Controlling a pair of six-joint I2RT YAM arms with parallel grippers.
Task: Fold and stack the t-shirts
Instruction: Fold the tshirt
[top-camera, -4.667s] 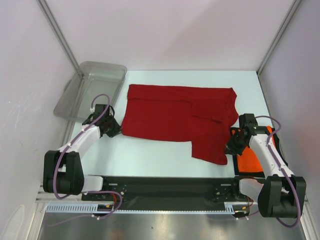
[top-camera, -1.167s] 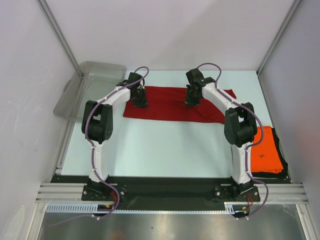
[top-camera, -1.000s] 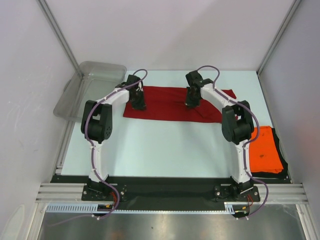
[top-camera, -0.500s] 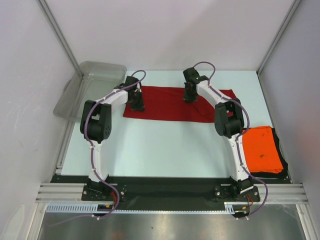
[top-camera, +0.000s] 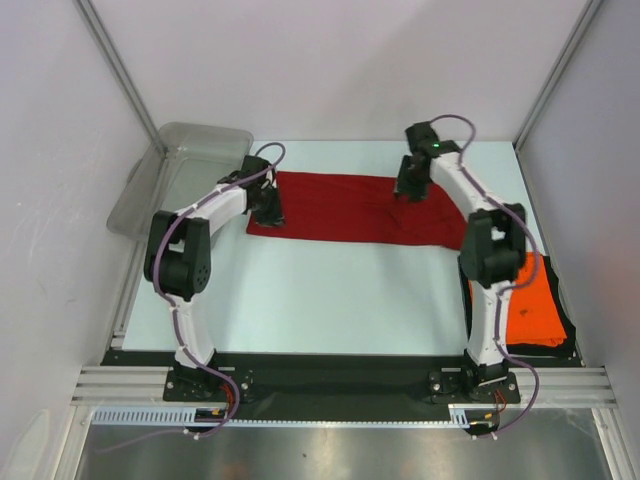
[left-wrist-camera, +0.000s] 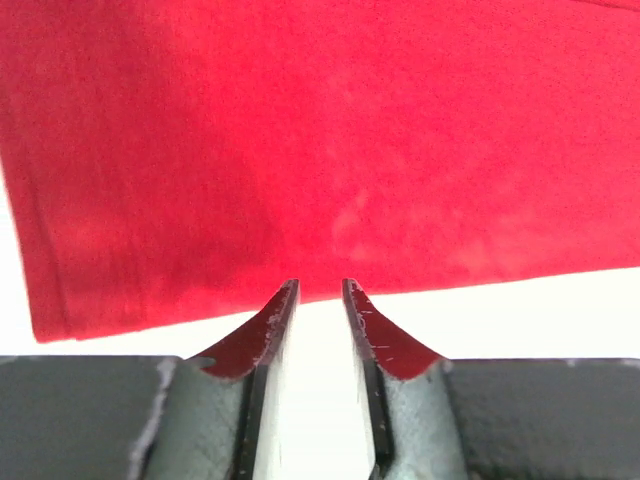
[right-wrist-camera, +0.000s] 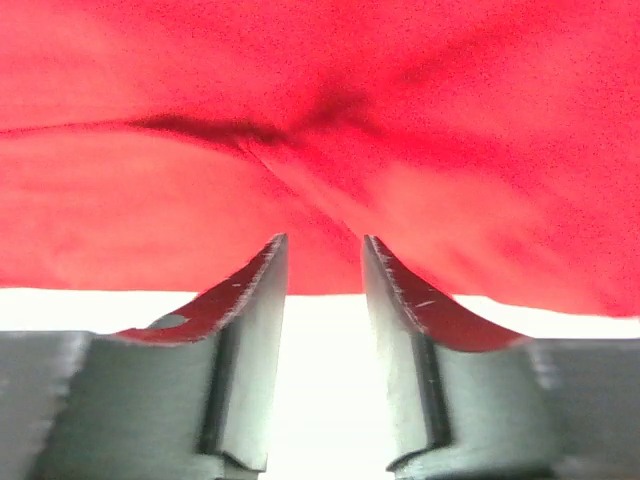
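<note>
Red t-shirt (top-camera: 350, 208) is now lying folded in a long strip far back on the surface (top-camera: 330, 290), and the left tool (left-wrist-camera: 320, 285) and right tool (right-wrist-camera: 322, 240) are opening up, holding nothing, so another fold is probably coming.

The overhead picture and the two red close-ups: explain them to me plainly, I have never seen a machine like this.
The overhead picture comes from a fixed camera above two robot arms bolted at the near edge of the table. Each arm ends in a two-finger gripper, with a camera on its wrist: those give the close-ups. A dark red t-shirt lies as a long band across the far side; an orange t-shirt lies at the right, a grey plastic tub at the far left. The left gripper and the right gripper each sit at an edge of the red shirt, fingers slightly apart, holding nothing.
</note>
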